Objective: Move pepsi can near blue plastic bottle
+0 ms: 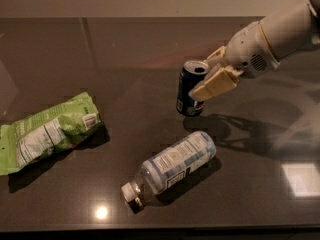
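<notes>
The main risk is the can [191,90] slipping or toppling. It hangs at a lean in the gripper [210,72], its top tipped toward the arm and its base toward the camera, so if it is put down at that angle it may land on an edge and fall over once the grip lets go. The hold is around the middle of the can, well below the silver rim, which leaves its lower part free to swing. A 2nd risk is the bottle [172,163]: it lies on its side just in front of the can, cap toward the camera, and a round bottle nudged by the can or the gripper would probably roll off across the smooth dark table [125,59], undoing the closeness the task wants. The chip bag [47,134] is well apart at the left and looks unlikely to matter. As for the grip, the 2 fingers [216,84] are clamped on the middle of the can, 1 on its near side and 1 behind it, with the can between them. Its base is clear of the table.
</notes>
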Tool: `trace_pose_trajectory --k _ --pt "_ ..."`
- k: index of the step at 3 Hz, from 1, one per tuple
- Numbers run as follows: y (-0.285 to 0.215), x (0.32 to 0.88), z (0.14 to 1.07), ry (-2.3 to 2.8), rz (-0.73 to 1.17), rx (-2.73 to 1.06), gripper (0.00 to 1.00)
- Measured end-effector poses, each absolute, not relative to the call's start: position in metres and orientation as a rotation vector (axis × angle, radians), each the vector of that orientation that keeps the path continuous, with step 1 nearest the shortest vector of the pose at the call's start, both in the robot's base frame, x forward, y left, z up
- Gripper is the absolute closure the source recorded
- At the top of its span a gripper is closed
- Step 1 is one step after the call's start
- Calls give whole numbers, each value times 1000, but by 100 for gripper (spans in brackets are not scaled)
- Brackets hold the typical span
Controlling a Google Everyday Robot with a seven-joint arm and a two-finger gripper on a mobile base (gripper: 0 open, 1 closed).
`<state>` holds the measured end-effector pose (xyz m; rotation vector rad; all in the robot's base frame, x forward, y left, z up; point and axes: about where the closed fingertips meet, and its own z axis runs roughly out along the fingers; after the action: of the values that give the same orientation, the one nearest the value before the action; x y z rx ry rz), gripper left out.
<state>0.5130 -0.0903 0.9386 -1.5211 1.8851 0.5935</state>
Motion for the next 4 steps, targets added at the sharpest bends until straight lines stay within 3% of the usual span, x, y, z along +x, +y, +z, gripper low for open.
trace_pose_trajectory --k 1,2,4 --pt "-98 505 929 1905 584 -1517 100" --pt "-102 499 920 1916 566 -1507 84" --pt "-105 495 908 1919 570 -1489 38"
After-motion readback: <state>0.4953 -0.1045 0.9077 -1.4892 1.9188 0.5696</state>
